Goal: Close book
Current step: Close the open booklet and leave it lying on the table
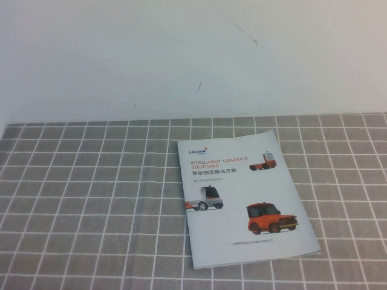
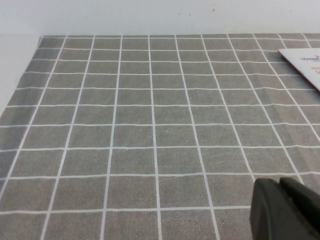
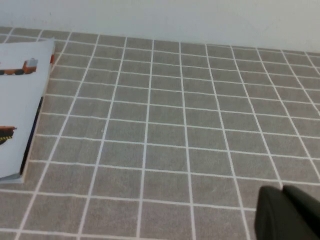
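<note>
The book (image 1: 245, 199) is a thin white brochure with vehicle pictures on its cover. It lies flat and closed on the grey checked cloth, right of the middle in the high view. Only one corner of the book (image 2: 303, 64) shows in the left wrist view, while the right wrist view catches the book's (image 3: 20, 110) edge. Neither arm appears in the high view. My left gripper (image 2: 281, 186) hangs over bare cloth, well away from the book, fingers pressed together and empty. My right gripper (image 3: 283, 190) is likewise shut and empty over bare cloth, apart from the book.
The grey cloth with white grid lines (image 1: 91, 205) covers the table up to a white wall (image 1: 181, 54) at the back. A strip of bare white table (image 2: 12, 70) shows beside the cloth in the left wrist view.
</note>
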Robot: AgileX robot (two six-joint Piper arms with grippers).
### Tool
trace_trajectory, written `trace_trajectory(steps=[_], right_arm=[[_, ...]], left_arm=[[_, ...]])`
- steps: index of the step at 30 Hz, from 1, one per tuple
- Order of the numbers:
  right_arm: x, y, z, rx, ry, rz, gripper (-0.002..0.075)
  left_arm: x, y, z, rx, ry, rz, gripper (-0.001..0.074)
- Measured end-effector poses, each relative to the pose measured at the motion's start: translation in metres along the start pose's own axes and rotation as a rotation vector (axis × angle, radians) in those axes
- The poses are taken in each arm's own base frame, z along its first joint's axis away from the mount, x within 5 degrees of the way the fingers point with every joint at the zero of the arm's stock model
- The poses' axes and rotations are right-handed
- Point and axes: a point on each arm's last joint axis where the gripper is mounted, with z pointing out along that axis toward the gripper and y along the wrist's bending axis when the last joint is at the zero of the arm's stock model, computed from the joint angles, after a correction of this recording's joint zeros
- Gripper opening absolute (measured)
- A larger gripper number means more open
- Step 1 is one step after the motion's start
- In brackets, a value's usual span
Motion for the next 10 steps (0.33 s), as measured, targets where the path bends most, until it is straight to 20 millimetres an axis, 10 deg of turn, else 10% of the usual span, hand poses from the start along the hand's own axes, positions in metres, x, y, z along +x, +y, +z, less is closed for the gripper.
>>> trace_trajectory(steps=[10], right_arm=[[0.0004,0.0002,0.0000,-0.002,0.004,-0.092,-0.0003]], left_arm=[[0.0000,0.0000,0.0000,0.000,0.000,0.000,-0.0004]])
